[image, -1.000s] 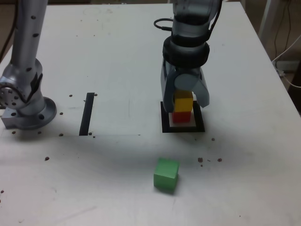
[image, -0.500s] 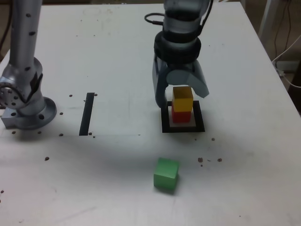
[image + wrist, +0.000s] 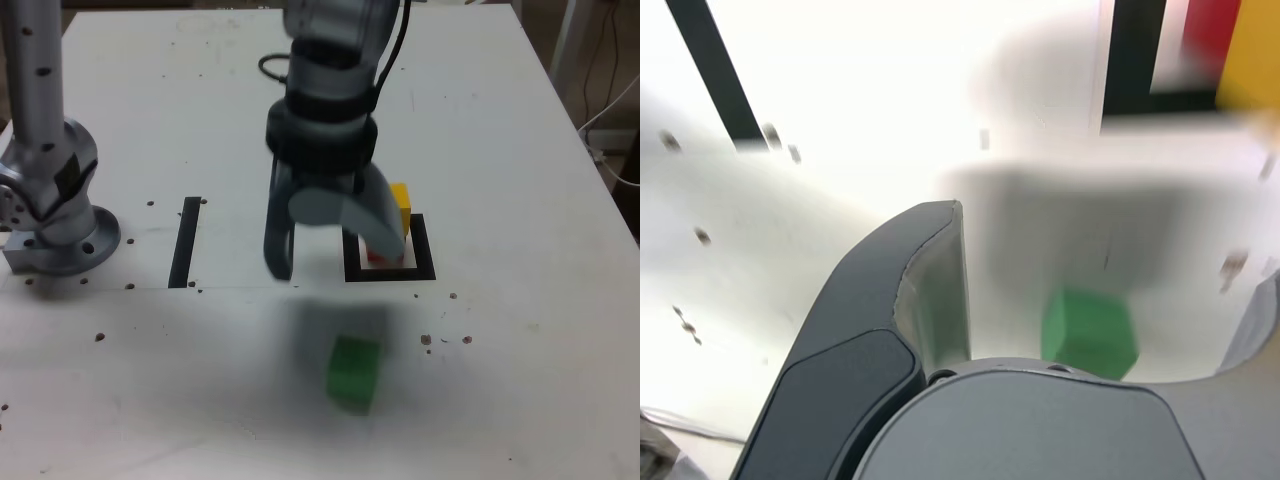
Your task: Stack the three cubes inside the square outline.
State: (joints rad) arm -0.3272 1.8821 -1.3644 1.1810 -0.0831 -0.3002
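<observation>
We see the gripper [image 3: 325, 240] spread wide and holding nothing, hanging over the white worktop [image 3: 500, 150] between the black strip [image 3: 185, 242] and the square outline [image 3: 424, 262]. Its near finger [image 3: 375, 222] covers most of the 2 stacked cubes: the yellow cube [image 3: 402, 208] sits on the red cube [image 3: 376, 257] inside the outline. The green cube [image 3: 353, 372] lies alone nearer the camera, well apart from the outline, blurred and in shadow. In the wrist view we find it between the 2 fingers, below them. The arm's base [image 3: 55, 235] stands at the exterior view's left. Dark specks [image 3: 445, 340] dot the worktop.
</observation>
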